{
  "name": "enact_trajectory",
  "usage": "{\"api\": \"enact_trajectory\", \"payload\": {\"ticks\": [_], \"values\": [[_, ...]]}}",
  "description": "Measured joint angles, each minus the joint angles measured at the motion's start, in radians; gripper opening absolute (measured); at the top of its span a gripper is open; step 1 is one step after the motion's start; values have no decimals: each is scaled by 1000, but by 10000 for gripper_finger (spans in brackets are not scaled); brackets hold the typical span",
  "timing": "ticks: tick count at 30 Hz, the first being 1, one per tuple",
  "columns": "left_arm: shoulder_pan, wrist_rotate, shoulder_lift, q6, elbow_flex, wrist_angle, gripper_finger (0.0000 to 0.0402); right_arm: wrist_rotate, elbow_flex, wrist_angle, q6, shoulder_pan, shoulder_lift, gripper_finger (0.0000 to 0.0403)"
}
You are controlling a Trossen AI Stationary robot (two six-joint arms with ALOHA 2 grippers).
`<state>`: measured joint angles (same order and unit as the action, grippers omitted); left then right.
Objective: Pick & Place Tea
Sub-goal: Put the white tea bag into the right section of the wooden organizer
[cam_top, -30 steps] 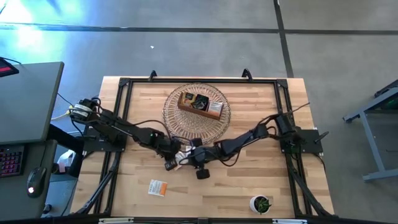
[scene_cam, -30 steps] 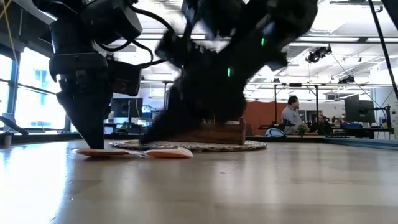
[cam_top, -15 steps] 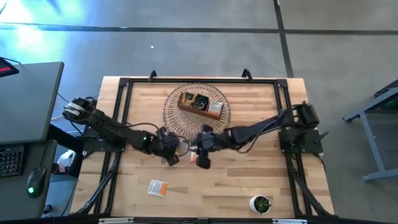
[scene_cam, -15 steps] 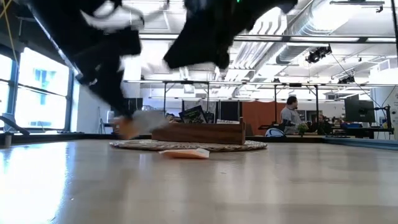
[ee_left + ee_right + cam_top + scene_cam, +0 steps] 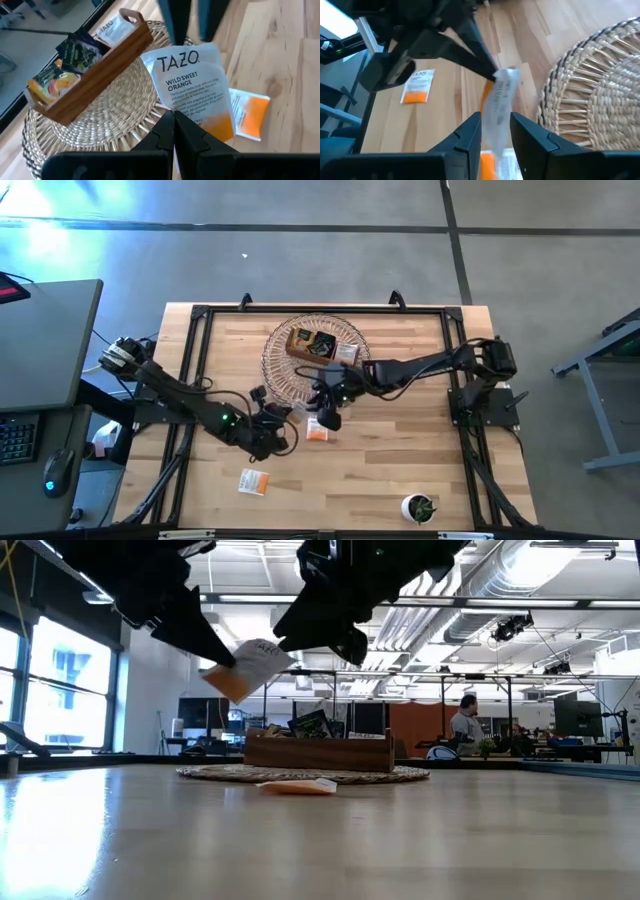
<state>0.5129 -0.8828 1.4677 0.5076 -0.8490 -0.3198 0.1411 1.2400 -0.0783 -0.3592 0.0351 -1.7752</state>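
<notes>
My left gripper is shut on a white-and-orange tea sachet, held in the air in front of the wooden tray. The tray holds more tea and rests on a round woven mat. My right gripper hangs open just beside the held sachet, above the table; in its wrist view the sachet shows edge-on beyond the gap between its fingers. A second sachet lies flat below them, and a third lies nearer the table's front edge. My left gripper pinches the sachet between its two fingertips near a corner of its orange end. The fingers slant downward from the table's left. The sachet sticks out past the fingertips, tilted, white end uppermost, lifted clear of the table.
A small green plant in a white pot stands at the near right. Black frame rails run along the table's left, right and far edges. People sit at desks in the room behind.
Both grippers have risen from the tabletop. My left gripper has rolled its wrist and lifted one sachet clear of the wood, while the other sachet stays lying flat. My right gripper has gone up and toward the mat at the far side, still open.
</notes>
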Motion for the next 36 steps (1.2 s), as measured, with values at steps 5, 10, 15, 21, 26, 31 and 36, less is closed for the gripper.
{"api": "enact_trajectory", "payload": {"ticks": [5,10,15,21,26,31,36], "values": [[-2,0,0,-3,-3,7,0,26,0,7,0,-19,-6,99],[-2,-26,0,-23,-3,25,0,22,0,8,0,-27,-12,99],[-2,-66,0,-37,-3,41,0,22,0,25,12,-30,-13,99],[-2,-114,-1,-79,-3,82,0,15,0,42,24,-28,-13,99],[-3,-118,-1,-115,-3,116,0,-11,0,45,25,-29,-13,85],[-3,-53,-1,-143,-3,118,0,-4,0,39,44,-29,-13,18],[-4,-32,-1,-168,-3,118,2,-5,0,35,65,-27,-13,21]]}}
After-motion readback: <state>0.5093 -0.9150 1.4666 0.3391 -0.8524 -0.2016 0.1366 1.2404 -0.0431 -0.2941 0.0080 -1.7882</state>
